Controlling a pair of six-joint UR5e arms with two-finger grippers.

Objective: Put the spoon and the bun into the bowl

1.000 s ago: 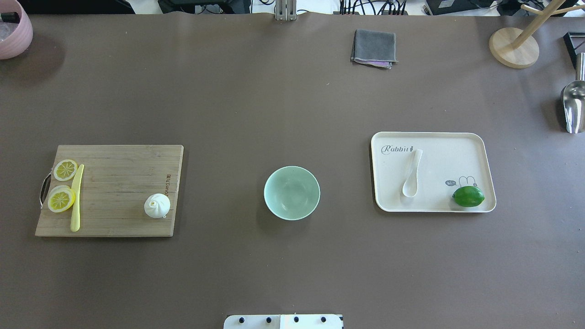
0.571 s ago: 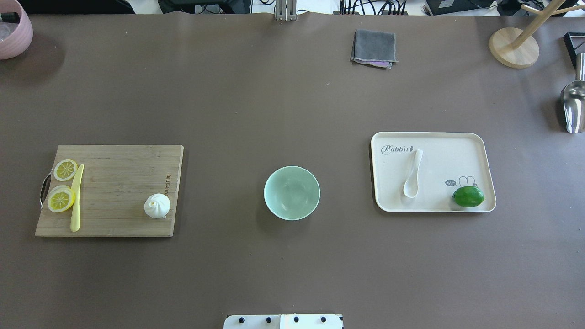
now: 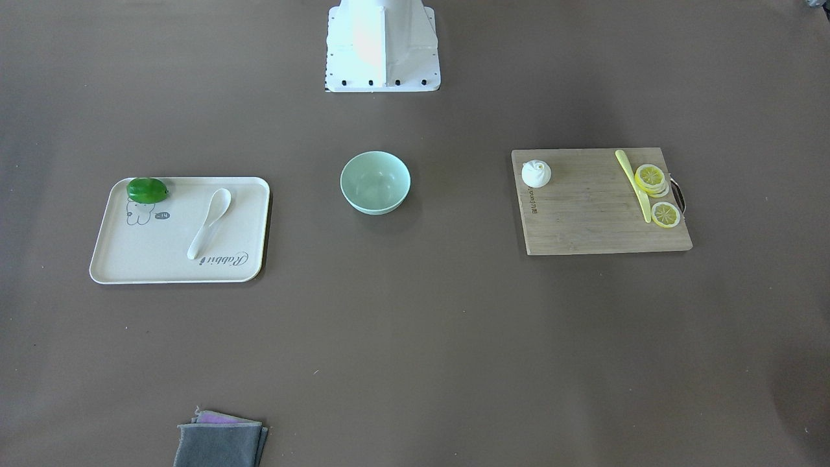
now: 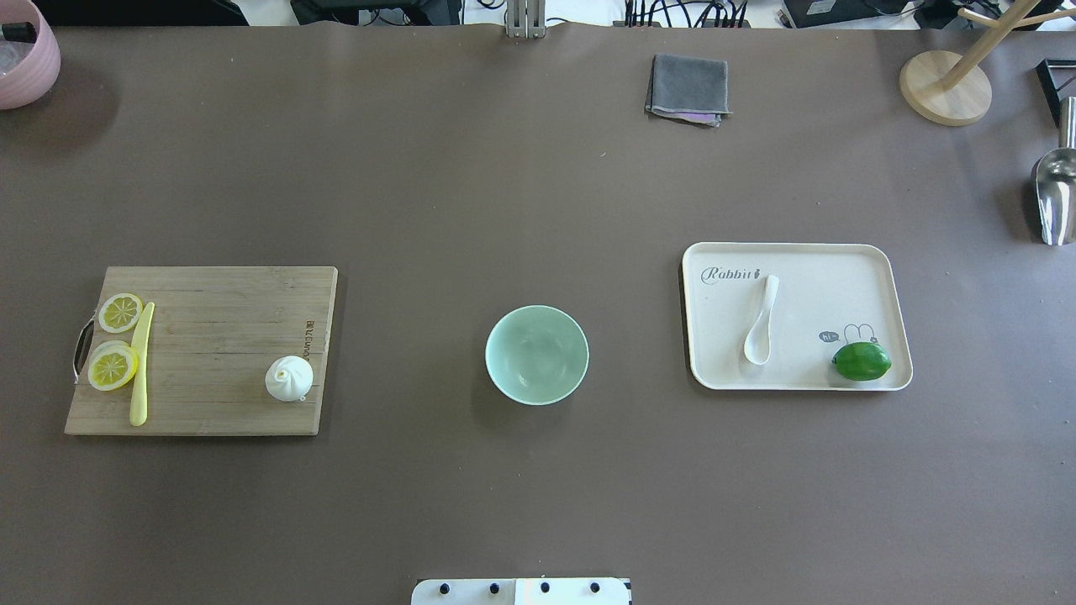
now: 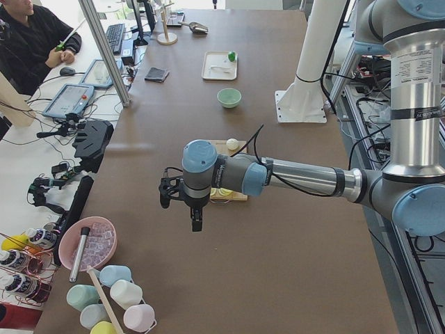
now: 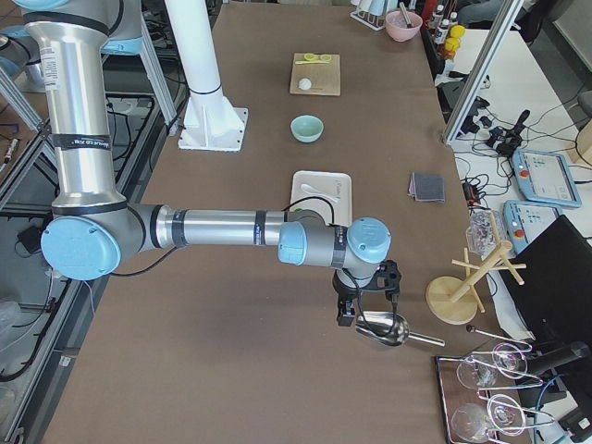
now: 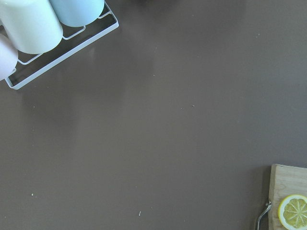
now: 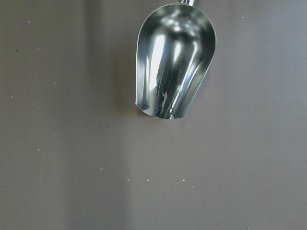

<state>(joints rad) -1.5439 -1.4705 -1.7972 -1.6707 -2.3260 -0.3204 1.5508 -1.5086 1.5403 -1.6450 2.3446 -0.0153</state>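
Brown table [image 4: 538,487], central bowl [image 4: 536,355], cluttered desk [image 5: 28,156]

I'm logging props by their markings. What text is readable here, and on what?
"Rabbit": on the cream rectangular plastic tray.
Small speech bubble by that tray's rabbit drawing: too small to read.
Burnt-in mark on the wooden cutting board, along one edge: too blurred to read.

Brown table [image 4: 538,210] carrying a wooden cutting board [image 4: 218,353] on the robot's left, a mint-green bowl [image 4: 537,357] in the middle, and a cream tray [image 4: 824,286] on the right. A folded grey cloth [image 4: 688,88] and a metal scoop [image 4: 1055,193] lie farther back.
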